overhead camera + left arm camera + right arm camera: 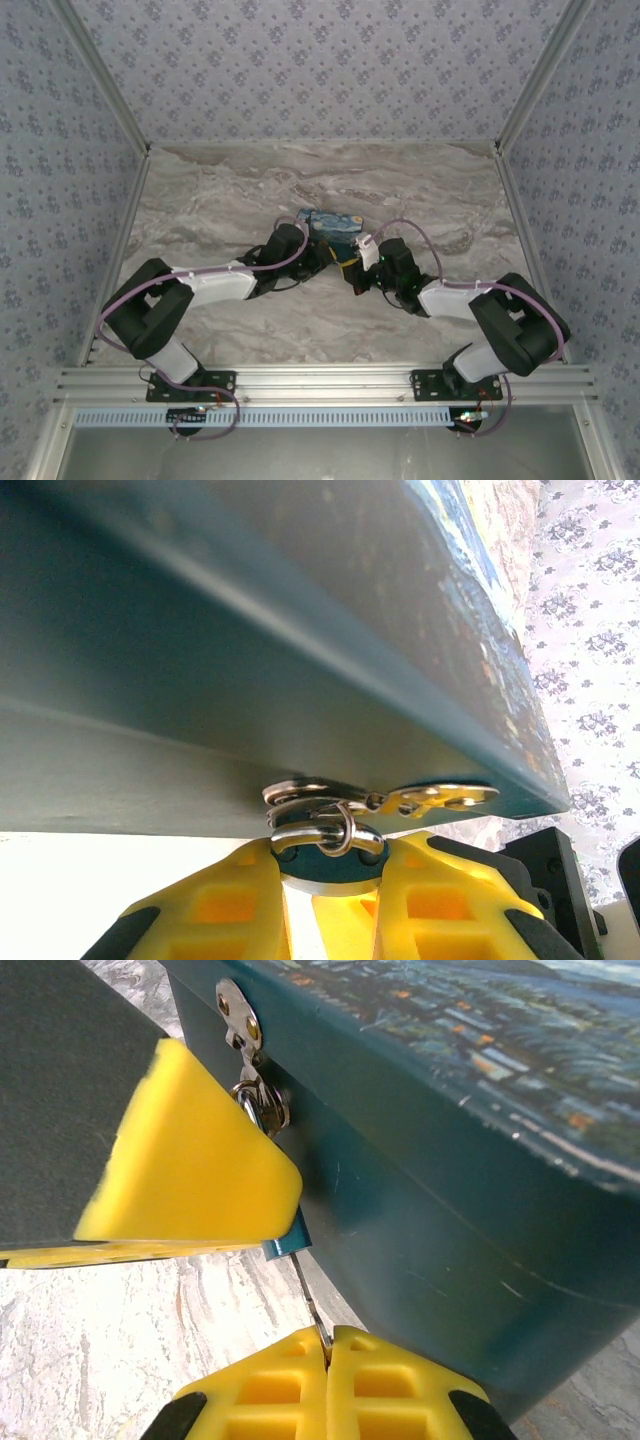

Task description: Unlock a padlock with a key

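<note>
Since the left gripper is clamped on the padlock, hung from the hasp on the box at upper left of the right wrist view, w/ the right gripper pinching the key just below, both are prob. light, stiff, slick metal, so grip the key at its head & twist gently.

The left arm and right arm have black joints, white links and looping lilac cables. The left gripper and right gripper have yellow fingers with moulded pockets and black inserts.
</note>
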Tool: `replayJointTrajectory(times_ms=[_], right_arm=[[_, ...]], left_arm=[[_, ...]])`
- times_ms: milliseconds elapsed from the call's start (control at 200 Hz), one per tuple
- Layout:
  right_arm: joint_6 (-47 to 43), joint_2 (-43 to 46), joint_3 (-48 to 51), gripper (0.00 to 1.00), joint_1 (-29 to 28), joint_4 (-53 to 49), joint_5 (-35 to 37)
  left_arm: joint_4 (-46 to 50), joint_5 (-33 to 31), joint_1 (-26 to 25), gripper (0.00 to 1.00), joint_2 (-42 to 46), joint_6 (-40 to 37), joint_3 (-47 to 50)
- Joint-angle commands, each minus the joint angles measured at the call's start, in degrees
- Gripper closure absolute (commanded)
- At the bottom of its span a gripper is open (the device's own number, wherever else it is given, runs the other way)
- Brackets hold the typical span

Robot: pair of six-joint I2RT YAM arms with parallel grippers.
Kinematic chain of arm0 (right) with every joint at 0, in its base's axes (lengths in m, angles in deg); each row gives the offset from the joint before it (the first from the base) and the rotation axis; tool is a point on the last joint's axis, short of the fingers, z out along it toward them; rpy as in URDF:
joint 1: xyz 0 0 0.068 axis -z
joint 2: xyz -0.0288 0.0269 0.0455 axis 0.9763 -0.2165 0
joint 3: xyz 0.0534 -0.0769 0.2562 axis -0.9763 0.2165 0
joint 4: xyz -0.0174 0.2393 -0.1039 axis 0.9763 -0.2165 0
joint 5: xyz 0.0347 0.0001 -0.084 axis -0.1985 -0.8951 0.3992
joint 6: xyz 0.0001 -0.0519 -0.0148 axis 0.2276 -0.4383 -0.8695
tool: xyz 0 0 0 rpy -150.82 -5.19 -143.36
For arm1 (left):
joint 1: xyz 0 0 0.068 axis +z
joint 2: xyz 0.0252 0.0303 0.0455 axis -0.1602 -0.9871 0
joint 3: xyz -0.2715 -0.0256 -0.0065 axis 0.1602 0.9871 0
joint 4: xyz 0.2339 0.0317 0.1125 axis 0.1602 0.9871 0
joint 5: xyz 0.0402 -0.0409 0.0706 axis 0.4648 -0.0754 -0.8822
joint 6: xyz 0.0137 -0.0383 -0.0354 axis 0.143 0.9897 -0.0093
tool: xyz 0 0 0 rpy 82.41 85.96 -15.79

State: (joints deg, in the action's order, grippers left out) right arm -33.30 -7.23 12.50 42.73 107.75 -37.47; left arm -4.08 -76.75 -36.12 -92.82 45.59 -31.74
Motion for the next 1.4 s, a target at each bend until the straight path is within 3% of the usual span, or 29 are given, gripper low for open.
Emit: replayJointTrajectory(times_ms=[0, 545, 1394], right_arm=[[0.33, 0.12, -3.84, 1.00, -0.67, 6.30, -3.28], [1.52, 0.32, -3.50, 1.00, 1.68, 5.18, -9.08], [0.02, -2.09, -8.60, 1.00, -0.77, 4.95, -5.46]], left_arm=[[-2.14, 6.43, -1.83, 0.91, -0.19, -1.18, -1.90], [-1.39, 5.08, -1.82, 0.92, -0.48, -4.43, -1.75], [-3.27, 6.88, -2.04, 0.91, -2.48, -2.93, -1.78]])
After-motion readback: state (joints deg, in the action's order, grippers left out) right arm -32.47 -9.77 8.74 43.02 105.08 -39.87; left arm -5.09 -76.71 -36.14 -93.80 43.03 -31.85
